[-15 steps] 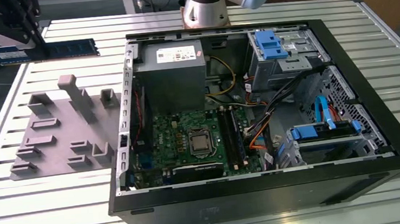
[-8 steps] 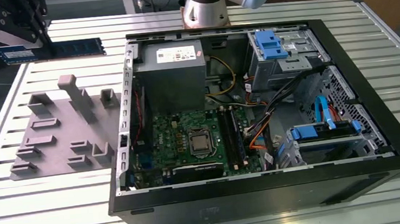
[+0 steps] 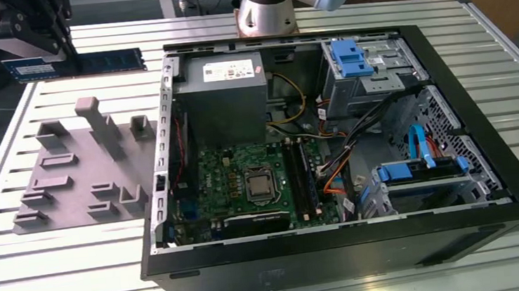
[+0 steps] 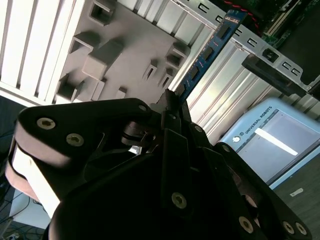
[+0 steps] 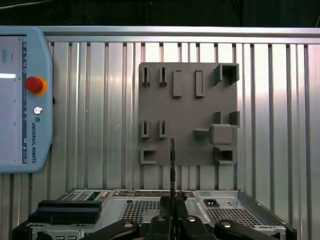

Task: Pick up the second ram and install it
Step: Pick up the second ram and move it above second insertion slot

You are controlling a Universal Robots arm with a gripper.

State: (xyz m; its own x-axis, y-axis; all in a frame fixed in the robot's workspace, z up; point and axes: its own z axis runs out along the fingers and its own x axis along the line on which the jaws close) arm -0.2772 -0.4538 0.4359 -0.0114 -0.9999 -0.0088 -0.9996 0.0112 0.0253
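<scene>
The second ram (image 3: 78,65), a narrow blue circuit-board stick with dark chips, hangs in the air above the slatted table at the exterior view's far left. My gripper (image 3: 43,57) is shut on the middle of it. In the second wrist view the ram (image 4: 205,55) juts out from between my fingertips (image 4: 172,102) towards the case. In the first wrist view the ram (image 5: 172,160) appears edge-on, rising from my gripper (image 5: 172,202). It is above the table, between the grey holder plate (image 3: 79,175) and the table's far edge.
The open computer case (image 3: 487,168) lies on its side on the exterior view's right, with the motherboard (image 3: 244,182) and black memory slots (image 3: 302,177) exposed. A teach pendant (image 5: 25,100) lies on the table. The arm's base (image 3: 265,11) stands behind the case.
</scene>
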